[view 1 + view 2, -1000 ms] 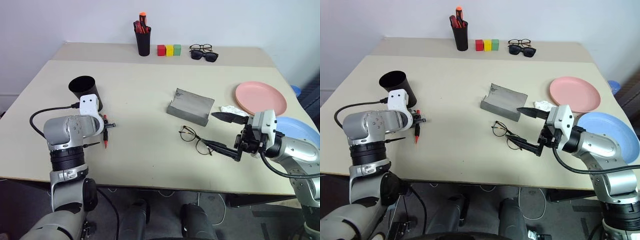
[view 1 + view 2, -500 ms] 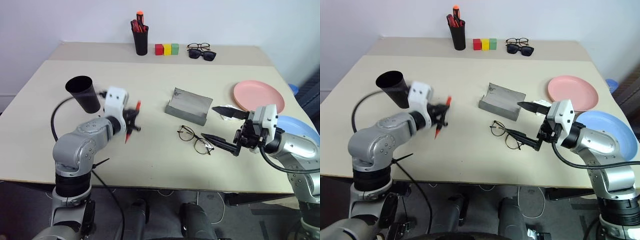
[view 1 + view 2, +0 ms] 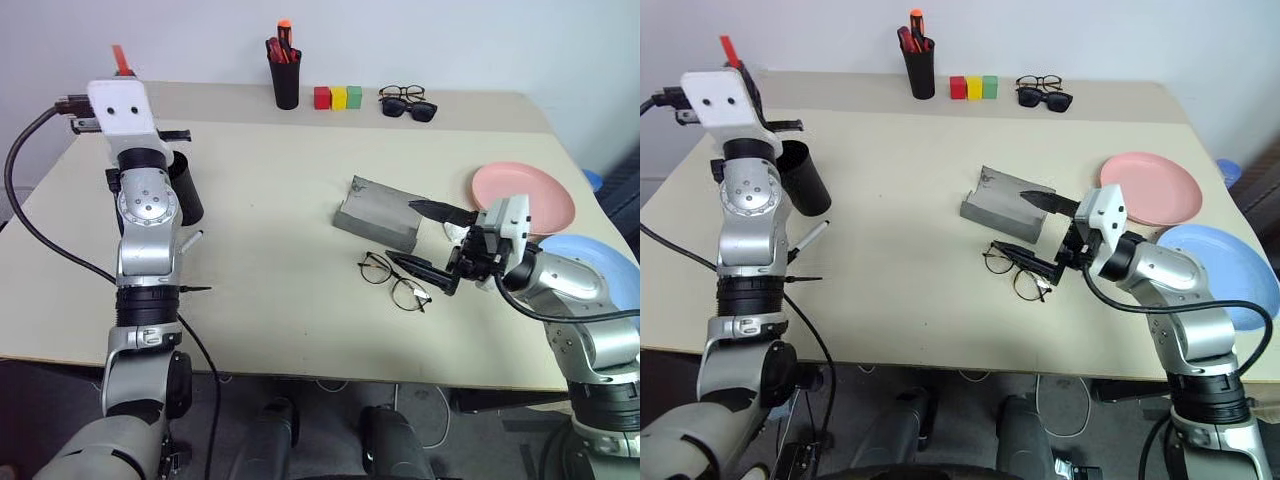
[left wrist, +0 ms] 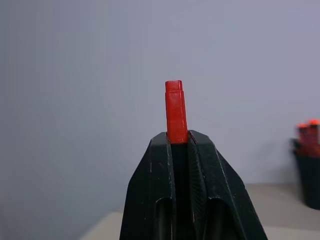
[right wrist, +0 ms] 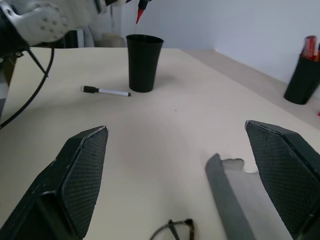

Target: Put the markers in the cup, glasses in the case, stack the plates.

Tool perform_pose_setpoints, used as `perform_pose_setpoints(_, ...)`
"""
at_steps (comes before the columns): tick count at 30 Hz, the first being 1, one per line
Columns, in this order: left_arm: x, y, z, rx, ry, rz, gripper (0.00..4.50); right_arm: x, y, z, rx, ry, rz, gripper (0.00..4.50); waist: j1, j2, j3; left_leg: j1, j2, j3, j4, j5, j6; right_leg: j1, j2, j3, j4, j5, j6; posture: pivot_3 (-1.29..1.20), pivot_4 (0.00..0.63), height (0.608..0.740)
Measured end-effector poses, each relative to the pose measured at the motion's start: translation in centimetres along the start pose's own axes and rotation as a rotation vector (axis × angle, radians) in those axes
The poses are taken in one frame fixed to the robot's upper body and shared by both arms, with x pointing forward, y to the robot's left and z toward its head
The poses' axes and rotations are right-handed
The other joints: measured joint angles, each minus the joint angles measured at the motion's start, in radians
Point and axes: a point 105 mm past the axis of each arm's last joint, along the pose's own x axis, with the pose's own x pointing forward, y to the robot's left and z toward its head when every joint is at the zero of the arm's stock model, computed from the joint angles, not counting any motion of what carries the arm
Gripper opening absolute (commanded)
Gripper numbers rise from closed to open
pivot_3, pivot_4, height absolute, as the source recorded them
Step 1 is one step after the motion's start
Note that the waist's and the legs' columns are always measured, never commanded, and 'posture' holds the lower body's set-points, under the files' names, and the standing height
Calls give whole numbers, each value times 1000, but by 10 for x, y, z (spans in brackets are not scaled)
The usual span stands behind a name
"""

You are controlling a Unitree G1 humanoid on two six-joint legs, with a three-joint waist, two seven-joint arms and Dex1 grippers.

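My left gripper [image 4: 178,137] is raised high and shut on a red-capped marker [image 3: 120,58], whose cap sticks out past the fingertips. In the right wrist view the marker's [image 5: 142,7] other end hangs above the black cup [image 5: 144,62]. The cup [image 3: 805,178] stands upright, partly behind my left arm. My right gripper [image 3: 1008,220] is open and held level, its lower finger just over the wire-frame glasses [image 3: 392,280], its upper one over the open grey case [image 3: 380,212]. The pink plate [image 3: 525,195] and the blue plate [image 3: 600,262] lie side by side at the right.
A pale marker with a dark cap [image 5: 106,91] lies on the table beside the cup. At the back stand a black pen holder with red-orange markers [image 3: 286,75], three coloured blocks [image 3: 338,98] and two more pairs of glasses [image 3: 408,105].
My left arm swung up from the table with the red marker and now holds it high over the cup. My right gripper edged toward the glasses and case, still open.
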Motion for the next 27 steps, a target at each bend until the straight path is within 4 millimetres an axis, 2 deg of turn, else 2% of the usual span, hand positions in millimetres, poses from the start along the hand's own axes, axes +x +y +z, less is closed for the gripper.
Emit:
perform_pose_setpoints(5,2,0,-8,63,-32,31,20,5,2,1,0,-14,9,4500,-3,0,0,1,0,0,0,0,-1,0,0,0,1,1,1,0,150,740)
perform_pose_setpoints(9,-5,-7,-26,98,-12,20,20,8,1,5,-10,-29,17,4500,-3,0,0,1,0,0,0,1,-1,0,0,0,1,1,1,0,150,740)
perform_pose_setpoints(15,-9,-6,-46,124,31,57,20,16,1,12,-16,-58,35,4500,-4,0,0,1,0,0,0,1,-1,0,1,0,2,1,1,0,150,740)
perform_pose_setpoints(22,-9,-14,-52,137,26,49,20,20,3,13,-9,-70,45,4500,-4,0,0,1,0,0,0,1,-2,0,1,0,2,2,2,0,150,740)
perform_pose_setpoints(25,-12,-18,-57,148,36,37,1294,20,3,13,-8,-70,45,4500,-4,0,0,1,0,0,0,1,-2,0,1,0,2,2,2,0,150,740)
perform_pose_setpoints(27,-14,-20,-58,134,35,32,2309,20,3,13,-8,-70,45,4500,-4,0,0,1,0,0,0,1,-2,0,1,0,2,2,2,0,150,740)
